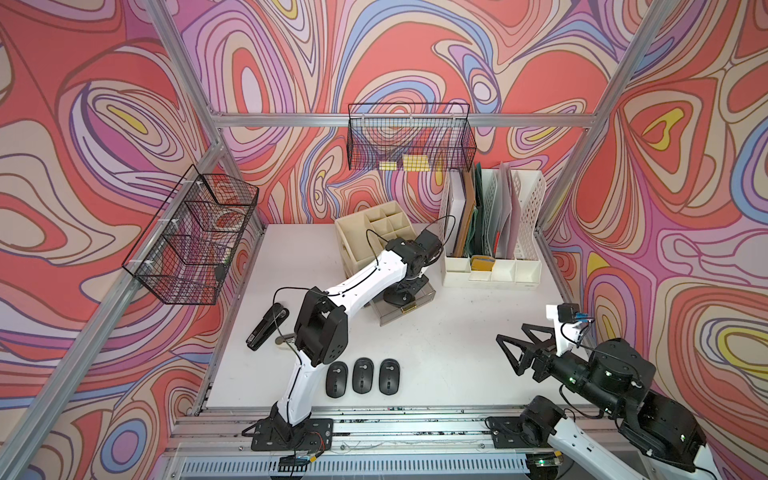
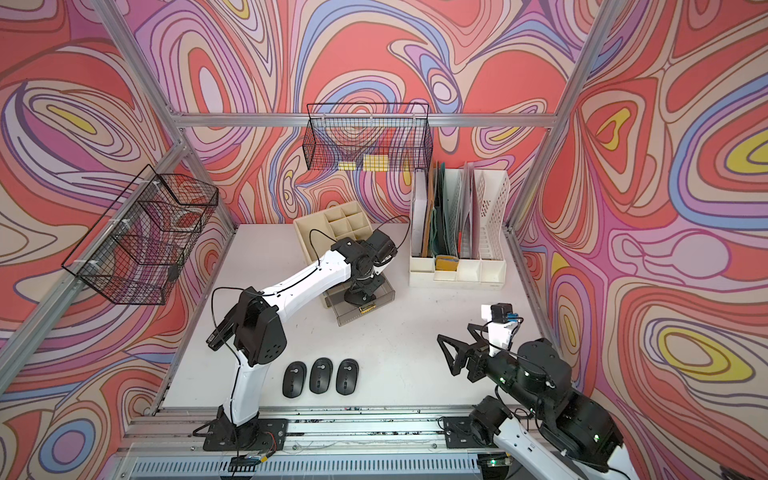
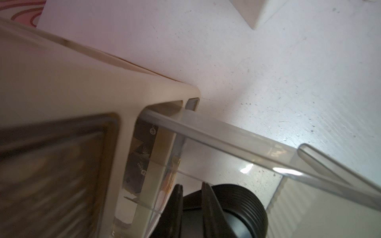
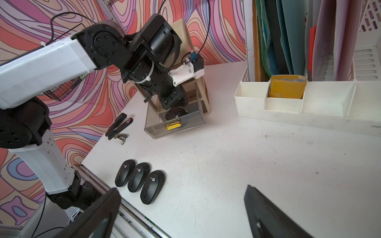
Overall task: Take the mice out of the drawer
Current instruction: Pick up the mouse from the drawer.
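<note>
White tabletop (image 1: 457,353), ringed by swirling pink walls, is carrying three mice (image 1: 363,376) side by side near its front edge, seemingly lined up there well clear of the drawer (image 4: 175,131), which is standing open from the beige organizer (image 1: 365,224). The left pincer (image 4: 175,103) is reaching down into it over another mouse (image 4: 174,115) lying inside, though I cannot tell whether its jaws are pinching it. The right pincer (image 1: 511,331) is hanging spread wide and empty off to the side, probably to leave the drawer free.
</note>
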`<state>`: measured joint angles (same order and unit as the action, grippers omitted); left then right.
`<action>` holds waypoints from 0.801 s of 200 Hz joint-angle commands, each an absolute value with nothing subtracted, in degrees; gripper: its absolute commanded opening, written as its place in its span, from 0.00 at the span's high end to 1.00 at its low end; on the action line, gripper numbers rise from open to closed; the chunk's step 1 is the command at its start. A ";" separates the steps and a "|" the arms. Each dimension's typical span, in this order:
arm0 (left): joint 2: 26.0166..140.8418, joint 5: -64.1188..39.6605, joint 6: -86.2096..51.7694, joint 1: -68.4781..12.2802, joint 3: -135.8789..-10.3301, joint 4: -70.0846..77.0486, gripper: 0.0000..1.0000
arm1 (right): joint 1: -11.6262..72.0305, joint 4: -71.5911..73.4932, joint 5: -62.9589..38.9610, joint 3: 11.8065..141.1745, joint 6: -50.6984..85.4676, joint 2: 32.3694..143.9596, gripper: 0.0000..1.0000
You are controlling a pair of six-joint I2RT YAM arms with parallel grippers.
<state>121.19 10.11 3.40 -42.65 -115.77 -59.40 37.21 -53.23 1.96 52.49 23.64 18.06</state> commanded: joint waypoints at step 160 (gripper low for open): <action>117.99 1.85 12.10 -40.34 -110.99 -65.77 0.27 | 37.45 -53.40 2.86 52.20 24.10 18.54 0.02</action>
<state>116.49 4.62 10.96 -41.01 -110.17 -63.22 37.21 -53.32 2.13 52.49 23.66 18.09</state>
